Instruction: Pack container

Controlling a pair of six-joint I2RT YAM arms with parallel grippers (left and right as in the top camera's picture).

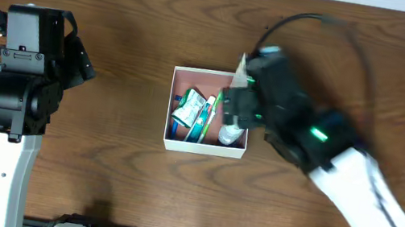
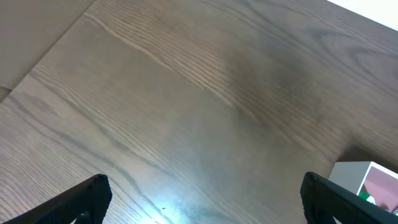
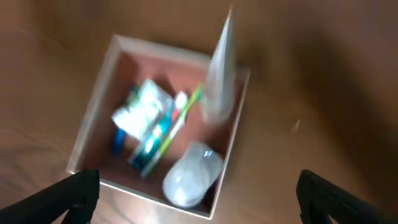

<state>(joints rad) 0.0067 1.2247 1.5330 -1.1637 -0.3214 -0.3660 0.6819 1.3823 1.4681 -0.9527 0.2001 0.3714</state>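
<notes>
The table holds the container at its middle; the right gripper hangs over the container's right side, fingers apart and empty; the left gripper, also spread, waits well to its left. Inside the container, a tube leans on the wall beside a toothbrush; packing seems nearly done, though blur hides detail, so the next move probably calls for lifting straight clear.

Right arm overhangs the right edge of the container; left side open.
</notes>
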